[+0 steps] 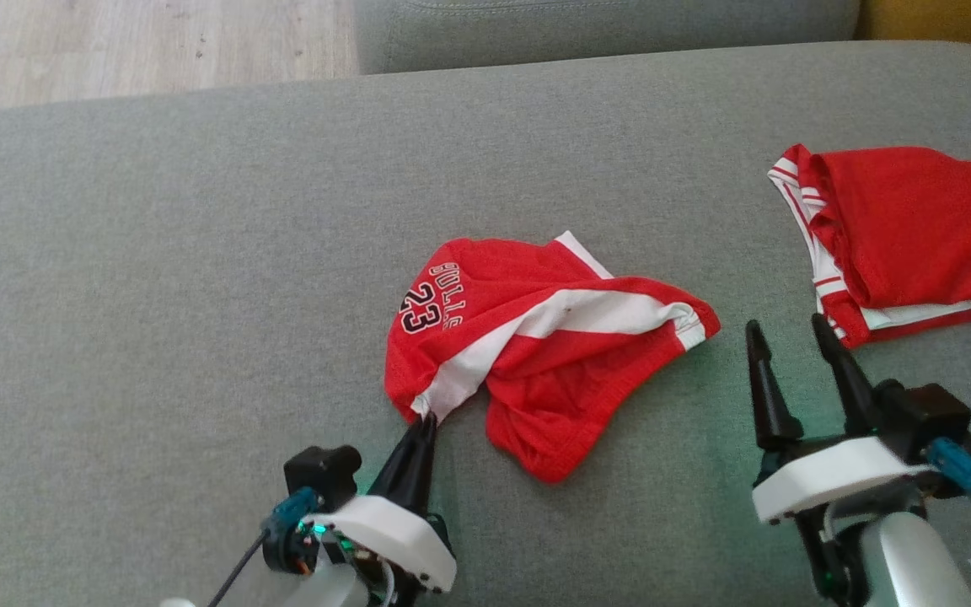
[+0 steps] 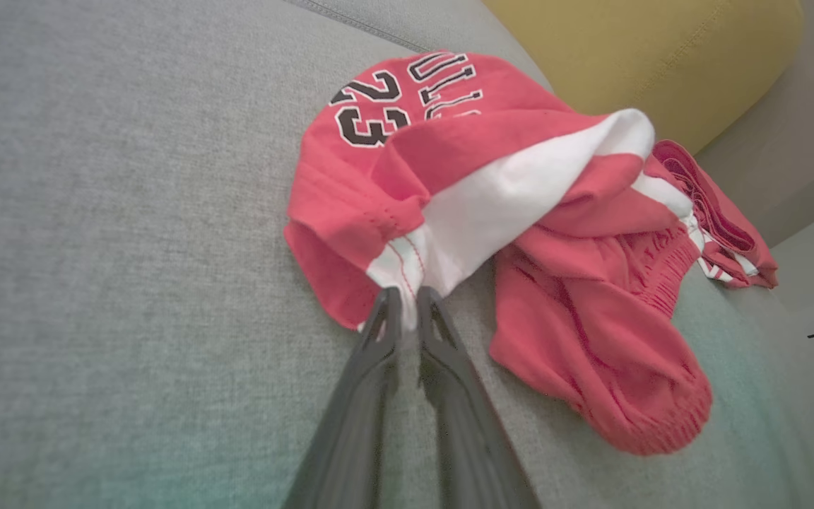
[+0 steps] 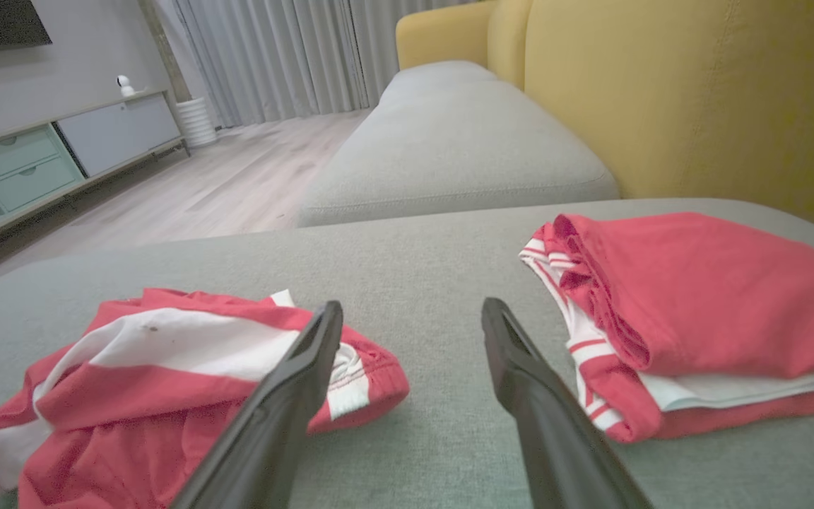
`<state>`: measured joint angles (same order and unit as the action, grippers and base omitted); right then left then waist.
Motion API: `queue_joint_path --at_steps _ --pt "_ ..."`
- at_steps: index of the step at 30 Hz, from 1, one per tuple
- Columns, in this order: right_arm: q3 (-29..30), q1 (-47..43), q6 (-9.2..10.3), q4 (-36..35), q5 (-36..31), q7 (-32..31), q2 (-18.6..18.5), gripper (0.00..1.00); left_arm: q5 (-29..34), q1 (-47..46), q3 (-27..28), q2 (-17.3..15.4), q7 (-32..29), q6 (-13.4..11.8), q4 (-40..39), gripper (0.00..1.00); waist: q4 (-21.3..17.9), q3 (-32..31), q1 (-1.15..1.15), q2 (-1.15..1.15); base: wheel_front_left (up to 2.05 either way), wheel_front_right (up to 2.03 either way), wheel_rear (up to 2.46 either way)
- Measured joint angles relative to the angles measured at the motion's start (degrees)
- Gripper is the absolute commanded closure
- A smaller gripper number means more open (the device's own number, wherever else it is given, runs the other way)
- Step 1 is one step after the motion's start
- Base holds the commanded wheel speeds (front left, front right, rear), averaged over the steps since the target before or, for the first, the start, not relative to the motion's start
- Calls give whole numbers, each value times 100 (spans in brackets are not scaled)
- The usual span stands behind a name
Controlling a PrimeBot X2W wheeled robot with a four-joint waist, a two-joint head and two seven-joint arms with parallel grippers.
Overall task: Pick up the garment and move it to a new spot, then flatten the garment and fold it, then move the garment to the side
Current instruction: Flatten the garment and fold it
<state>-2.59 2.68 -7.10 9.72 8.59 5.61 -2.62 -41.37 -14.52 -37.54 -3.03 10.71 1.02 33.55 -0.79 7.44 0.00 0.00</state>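
Note:
The garment [image 1: 536,337], red shorts with a white side stripe and a black "23", lies crumpled in the middle of the grey sofa cushion [image 1: 199,253]. My left gripper [image 1: 426,417] is at its near left corner. In the left wrist view the two dark fingers of that gripper [image 2: 407,297] are pinched together on the white hem of the garment [image 2: 520,198]. My right gripper [image 1: 789,333] hovers open over bare cushion, just right of the garment's waistband end. The right wrist view has the garment [image 3: 167,367] left of the open right gripper [image 3: 410,311].
A folded stack of red and white clothes [image 1: 915,228] lies at the cushion's right edge, close to my right gripper's fingers. A yellow backrest [image 3: 697,92] rises behind it. A second grey cushion [image 3: 449,141] and wooden floor [image 1: 115,42] lie beyond the far edge.

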Motion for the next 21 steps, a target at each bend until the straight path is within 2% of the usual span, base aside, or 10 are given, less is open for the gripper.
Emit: queue_joint_path --at_steps 4,12,21 --pt "-192 -32 0 34 131 -119 0 0 -51 -169 -4 0 104 -11 130 100 -30 11 0 0 0 0 0" --pt "-571 -173 0 275 858 -328 -1 0 -48 -291 265 -58 278 -181 69 100 -13 66 0 0 0 0 0" --pt "-860 404 0 1076 1629 -571 -4 0 14 -265 448 -210 346 -304 -291 100 114 141 0 0 0 0 0"
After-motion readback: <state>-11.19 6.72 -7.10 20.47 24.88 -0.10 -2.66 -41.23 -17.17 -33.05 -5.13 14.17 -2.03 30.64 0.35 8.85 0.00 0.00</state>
